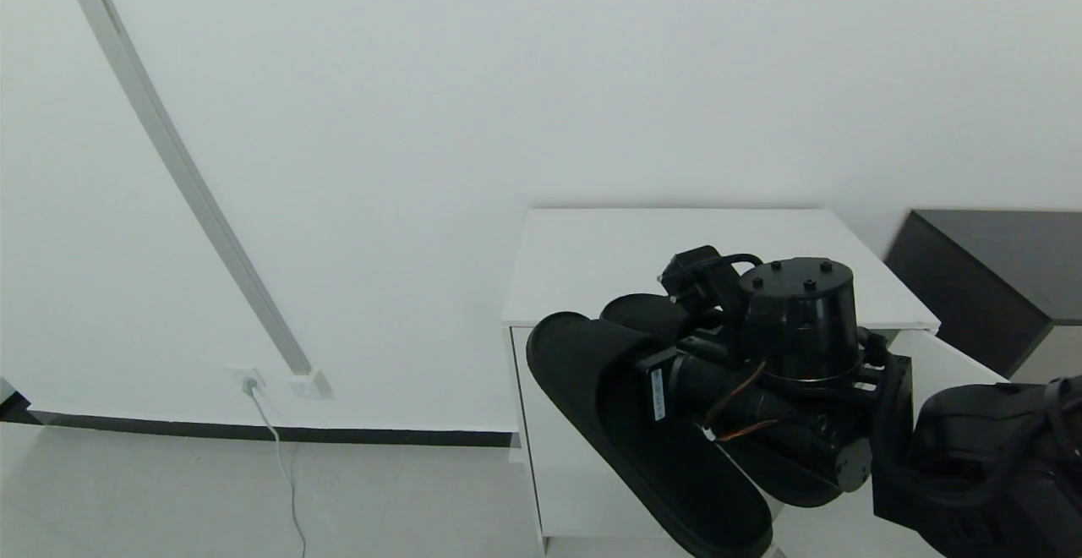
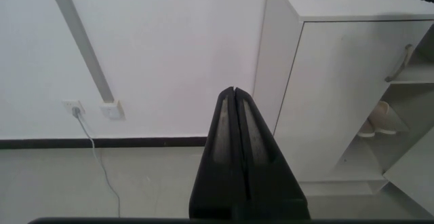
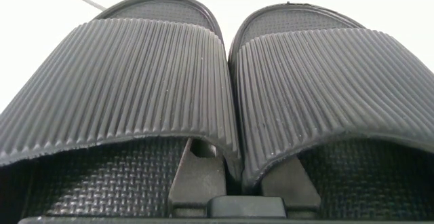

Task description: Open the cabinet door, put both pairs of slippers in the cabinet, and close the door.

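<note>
Hanging tilted in the air before the front of the white cabinet point(image 1: 676, 254), the pair of black slippers point(image 1: 651, 448) sits side by side in the right gripper point(image 3: 237, 180), whose fingers reach under the ribbed straps and pinch the two inner edges together. Inside the cabinet's open half, a pale pair of slippers point(image 2: 380, 119) rests on a shelf. The left gripper point(image 2: 234, 115), fingers pressed together on nothing, hangs left of the cabinet, above the floor point(image 2: 135, 183).

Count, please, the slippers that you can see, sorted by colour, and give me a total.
Black slippers: 2
Pale slippers, on a shelf inside the white cabinet: 2, as far as can be told
Total: 4
</note>
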